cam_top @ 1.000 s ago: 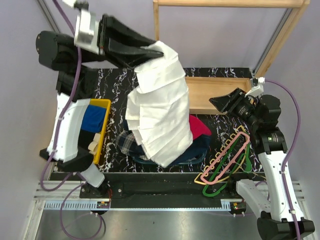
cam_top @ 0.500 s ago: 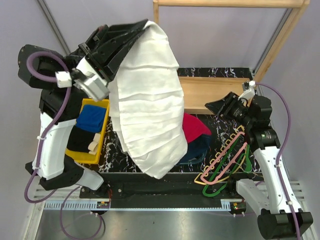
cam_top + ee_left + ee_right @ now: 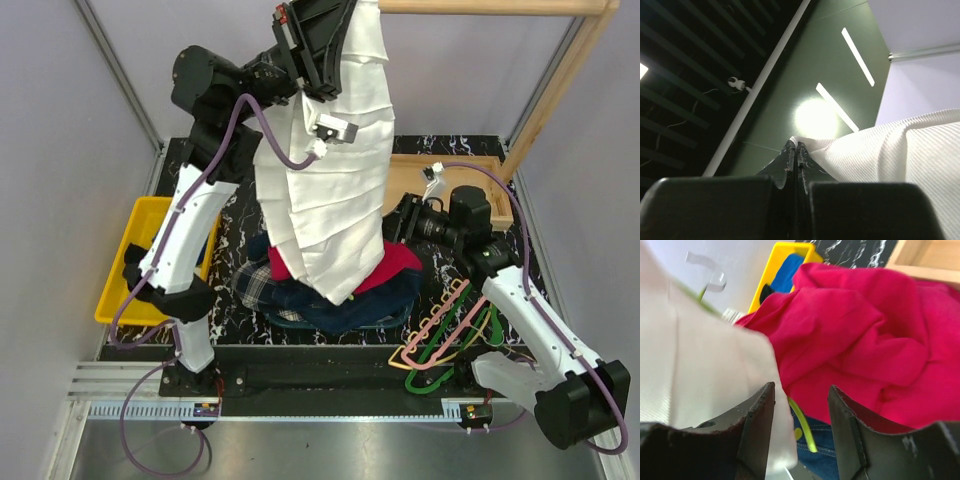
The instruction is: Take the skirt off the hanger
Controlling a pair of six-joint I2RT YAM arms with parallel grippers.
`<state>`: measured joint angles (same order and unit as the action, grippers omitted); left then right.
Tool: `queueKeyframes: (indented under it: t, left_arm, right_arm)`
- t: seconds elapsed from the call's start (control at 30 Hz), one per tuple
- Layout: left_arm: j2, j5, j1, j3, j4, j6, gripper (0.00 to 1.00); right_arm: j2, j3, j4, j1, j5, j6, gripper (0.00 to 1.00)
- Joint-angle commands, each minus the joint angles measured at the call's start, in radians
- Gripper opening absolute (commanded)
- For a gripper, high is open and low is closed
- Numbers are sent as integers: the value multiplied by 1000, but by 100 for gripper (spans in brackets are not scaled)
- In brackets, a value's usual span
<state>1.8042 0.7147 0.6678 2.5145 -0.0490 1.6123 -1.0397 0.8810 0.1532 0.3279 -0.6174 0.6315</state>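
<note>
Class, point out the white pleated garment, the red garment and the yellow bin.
white pleated garment (image 3: 330, 220), top view, middle of the hanging pleats.
red garment (image 3: 865, 340), right wrist view, its crumpled middle.
yellow bin (image 3: 120, 268), top view, its bare left side.

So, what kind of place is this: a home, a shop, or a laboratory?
Probably a robotics lab bench: two robot arms bolted to a metal rail at a marbled table, grey partition walls around, and a clothes pile with loose hangers laid out as practice items.
</note>
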Motion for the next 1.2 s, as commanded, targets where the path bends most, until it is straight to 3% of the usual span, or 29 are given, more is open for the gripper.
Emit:
queueKeyframes:
  t: [0.0, 0.17, 0.3, 0.47, 0.57, 0.7, 0.8, 0.83, 1.0, 1.17]
  left_arm:
    - [17, -54, 12, 153, -153, 158, 0]
    - [-97, -78, 10, 18, -138, 238, 0]
    - [-161, -95, 10, 4, -83, 300, 0]
    - [-195, -3, 35, -2, -40, 373, 7]
    - [-215, 61, 93, 0, -38, 386, 14]
    - [-259, 77, 191, -51, -12, 463, 14]
    - [-281, 57, 226, -71, 46, 533, 14]
    - [-278, 55, 236, -66, 67, 549, 14]
    - [-230, 57, 323, 21, 146, 616, 14]
    - [-238, 95, 342, -31, 152, 669, 7]
  right_arm:
    - [27, -8, -72, 25, -21, -47, 55]
    - [66, -43, -70, 25, -48, -46, 55]
    - [72, -42, -78, 25, -73, -42, 53]
    - [78, -36, -141, 36, -96, 14, 51]
    - [86, -45, -234, 49, -94, 71, 60]
    - [93, -73, -416, 49, -104, 170, 66]
    - [83, -115, -564, 49, -122, 287, 85]
    - [78, -146, -602, 48, -139, 313, 100]
    - [-17, -247, -791, 56, -177, 444, 100]
    - [-48, -226, -701, 76, -200, 334, 100]
